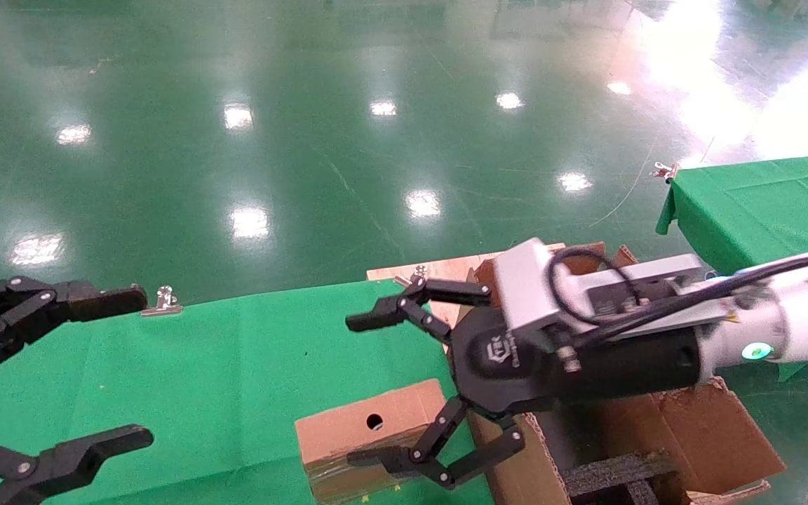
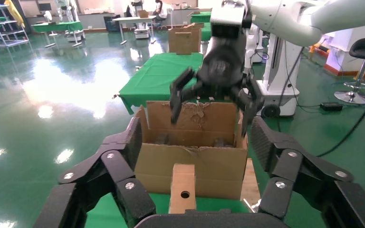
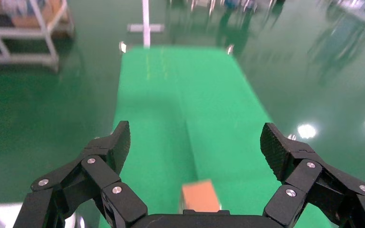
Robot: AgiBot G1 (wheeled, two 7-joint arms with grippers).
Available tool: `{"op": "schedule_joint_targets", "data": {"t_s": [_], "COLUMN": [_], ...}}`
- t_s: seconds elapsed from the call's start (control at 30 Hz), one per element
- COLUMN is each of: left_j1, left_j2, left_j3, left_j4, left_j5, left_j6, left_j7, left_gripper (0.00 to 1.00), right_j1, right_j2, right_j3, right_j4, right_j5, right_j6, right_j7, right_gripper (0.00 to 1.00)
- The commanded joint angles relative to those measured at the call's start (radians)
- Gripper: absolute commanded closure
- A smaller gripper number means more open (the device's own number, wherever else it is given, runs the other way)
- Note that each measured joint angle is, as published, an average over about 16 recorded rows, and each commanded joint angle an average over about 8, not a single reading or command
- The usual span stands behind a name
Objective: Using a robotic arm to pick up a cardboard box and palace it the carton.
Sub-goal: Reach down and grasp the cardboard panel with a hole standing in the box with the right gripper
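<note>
The small brown cardboard box (image 1: 369, 428) with a round hole lies on the green cloth, close beside the carton's near wall. The large carton (image 1: 698, 435) with torn flaps and black foam stands at the cloth's right end. The white robotic arm's right gripper (image 1: 362, 390) is open and empty, hovering well above the box with its fingers pointing out over the cloth. The box shows low between the jaws in the right wrist view (image 3: 198, 198). My left gripper (image 1: 136, 368) is open and empty at the far left. Its wrist view shows the box (image 2: 184, 187), the carton (image 2: 195, 161) and the right gripper (image 2: 213, 107).
The green cloth table (image 1: 221, 379) ends at the right, by the carton, at a wooden board (image 1: 432, 270). A metal clip (image 1: 164, 301) sits on its far edge. A second green table (image 1: 762, 203) stands at the right. Glossy green floor lies beyond.
</note>
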Motion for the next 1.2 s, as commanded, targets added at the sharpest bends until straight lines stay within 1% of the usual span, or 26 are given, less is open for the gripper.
{"op": "schedule_joint_targets", "data": {"t_s": [0.03,0.23,0.67,0.93,1.1,1.13,1.17,1.2], "left_j1": [0.0,0.0,0.0,0.0,0.0,0.0,0.0,0.0], "left_j2": [0.0,0.0,0.0,0.0,0.0,0.0,0.0,0.0], "left_j3": [0.0,0.0,0.0,0.0,0.0,0.0,0.0,0.0], "left_j4": [0.0,0.0,0.0,0.0,0.0,0.0,0.0,0.0], "left_j5": [0.0,0.0,0.0,0.0,0.0,0.0,0.0,0.0], "left_j6": [0.0,0.0,0.0,0.0,0.0,0.0,0.0,0.0], "left_j7": [0.0,0.0,0.0,0.0,0.0,0.0,0.0,0.0], "left_gripper": [1.0,1.0,1.0,1.0,1.0,0.95,0.83,0.7], "right_j1": [0.037,0.109,0.235,0.317,0.348,0.351,0.354,0.355], "right_j2": [-0.009,-0.081,-0.222,-0.292,-0.316,-0.319,-0.322,-0.324], "right_j3": [-0.033,-0.139,-0.314,-0.398,-0.435,-0.441,-0.446,-0.45], "right_j4": [-0.003,-0.056,-0.191,-0.205,-0.189,-0.187,-0.184,-0.182], "right_j5": [-0.059,-0.194,-0.447,-0.605,-0.663,-0.668,-0.673,-0.676], "right_j6": [-0.014,-0.018,-0.004,0.001,-0.002,-0.002,-0.003,-0.003], "right_j7": [0.011,-0.001,-0.107,-0.146,-0.151,-0.151,-0.152,-0.152], "right_gripper": [0.0,0.0,0.0,0.0,0.0,0.0,0.01,0.09]}}
